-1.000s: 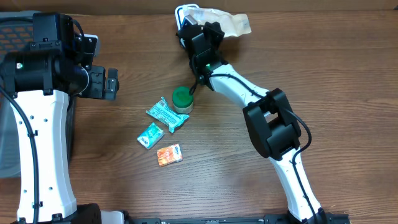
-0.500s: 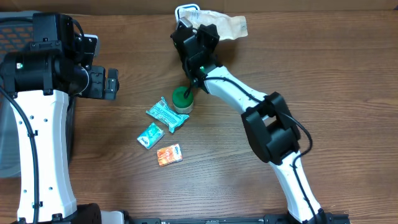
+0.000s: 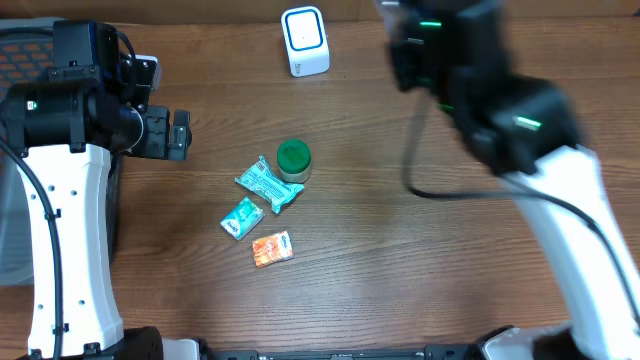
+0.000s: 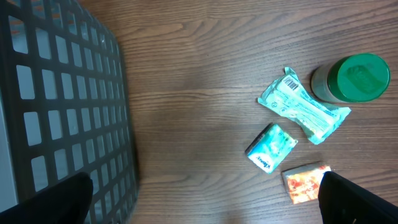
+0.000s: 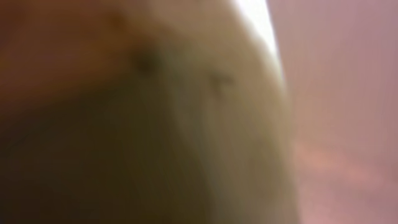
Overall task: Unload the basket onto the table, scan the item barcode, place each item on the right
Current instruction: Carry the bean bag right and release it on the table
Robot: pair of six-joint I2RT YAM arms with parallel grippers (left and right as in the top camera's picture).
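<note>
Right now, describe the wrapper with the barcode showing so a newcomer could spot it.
Start at the green-lidded jar near the middle of the wooden table. The wrapper lies just lower-left of it in the overhead view. It is the longest packet, crinkled pale teal with a white barcode label at one end.

White link shells on left arm (image 3: 68,230) and right arm (image 3: 575,210); black joint housings; black cables (image 3: 407,150) looping outside; green status lights (image 3: 430,24).
</note>
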